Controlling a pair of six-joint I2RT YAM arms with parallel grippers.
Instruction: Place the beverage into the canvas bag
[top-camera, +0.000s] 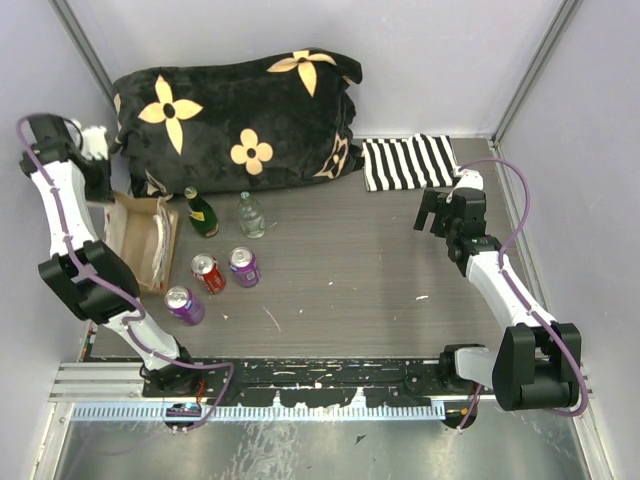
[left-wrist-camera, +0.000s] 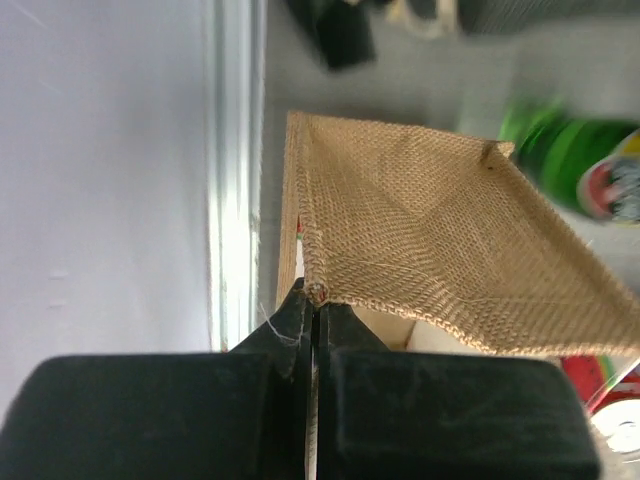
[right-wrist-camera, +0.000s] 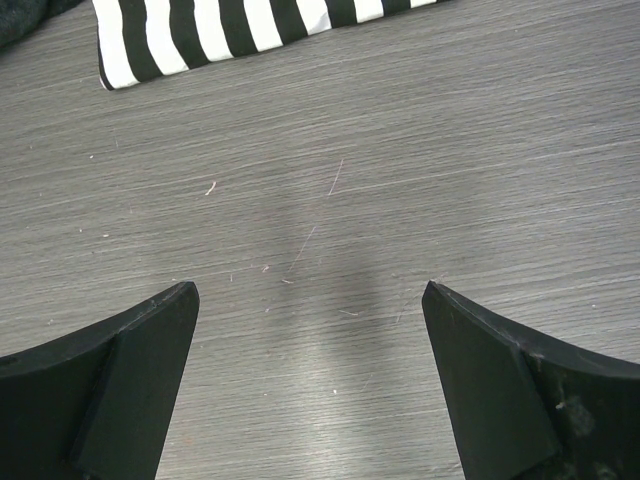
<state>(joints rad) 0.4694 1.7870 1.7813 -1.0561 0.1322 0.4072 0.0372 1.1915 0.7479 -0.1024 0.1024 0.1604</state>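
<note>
A tan-brown woven canvas bag (top-camera: 130, 240) is lying slumped at the left edge of the desk (top-camera: 380, 280), its rim being pinched by the left gripper (left-wrist-camera: 315, 296). A red can (top-camera: 208, 273) and a purple can (top-camera: 184, 305) are standing just beside it.

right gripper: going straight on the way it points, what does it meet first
Probably the bare table, short of the striped cloth; nothing lies between the open right gripper and it, though depth is unclear.
</note>
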